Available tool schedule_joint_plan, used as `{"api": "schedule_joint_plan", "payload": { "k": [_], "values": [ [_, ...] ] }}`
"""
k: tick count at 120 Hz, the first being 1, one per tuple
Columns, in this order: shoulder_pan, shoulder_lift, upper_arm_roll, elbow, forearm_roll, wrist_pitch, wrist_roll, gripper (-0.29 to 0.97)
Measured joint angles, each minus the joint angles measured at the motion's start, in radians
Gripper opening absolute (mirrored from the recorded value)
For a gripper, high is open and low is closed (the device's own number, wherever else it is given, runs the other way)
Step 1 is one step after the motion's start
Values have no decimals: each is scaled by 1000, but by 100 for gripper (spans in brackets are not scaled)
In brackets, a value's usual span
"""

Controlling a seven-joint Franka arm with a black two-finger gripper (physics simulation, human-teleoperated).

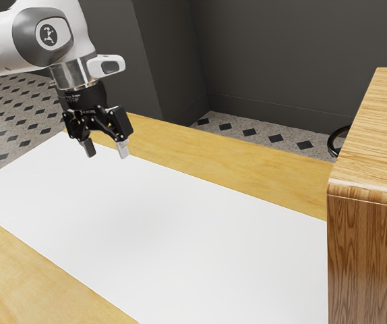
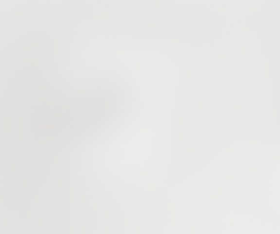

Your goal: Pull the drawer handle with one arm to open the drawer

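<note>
From my station I see the arm (image 1: 25,34) coming in at the exterior view's upper left. Its black gripper (image 1: 106,152) hangs over the far left part of the table (image 1: 180,229). The two fingers (image 1: 122,148) are spread wide apart and point down at the white top, and they are clear of the surface rather than touching it. A faint grey shadow lies on the white top further toward the exterior view's right.

The table has a white middle with a wooden border along its near and far sides. In the wrist view I get the white top (image 2: 203,58), plain apart from a soft grey patch.

The wooden cabinet (image 1: 372,202) stands at the exterior view's right edge, well apart from the gripper. A black curved handle (image 1: 335,138) pokes out past the cabinet's far side, partly hidden by the wood. From this angle I cannot tell whether the drawer it belongs to is open or shut.

Behind the table are a tiled floor (image 1: 261,131) with dark diamond marks and dark grey walls (image 1: 281,54).
</note>
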Motion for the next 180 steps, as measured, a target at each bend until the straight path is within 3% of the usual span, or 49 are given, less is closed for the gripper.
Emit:
{"api": "schedule_joint_plan", "payload": {
  "k": [24,34,44,52,59,69,102,136,180],
  "values": [
    [-3,-10,0,12,2,-2,1,68],
    [-3,-220,-5,49,-68,-2,-2,68],
    [75,-277,-78,55,-129,13,-20,68],
    [94,-239,-168,60,-150,50,-43,68],
    [97,-166,-262,86,-129,99,-68,68],
    [11,-71,-317,133,-102,168,-103,68],
    [-6,96,-349,205,-86,314,-198,68],
    [-27,110,-396,194,-87,406,-282,68],
    [-29,149,-407,211,-87,252,-430,68]
  ]
}}
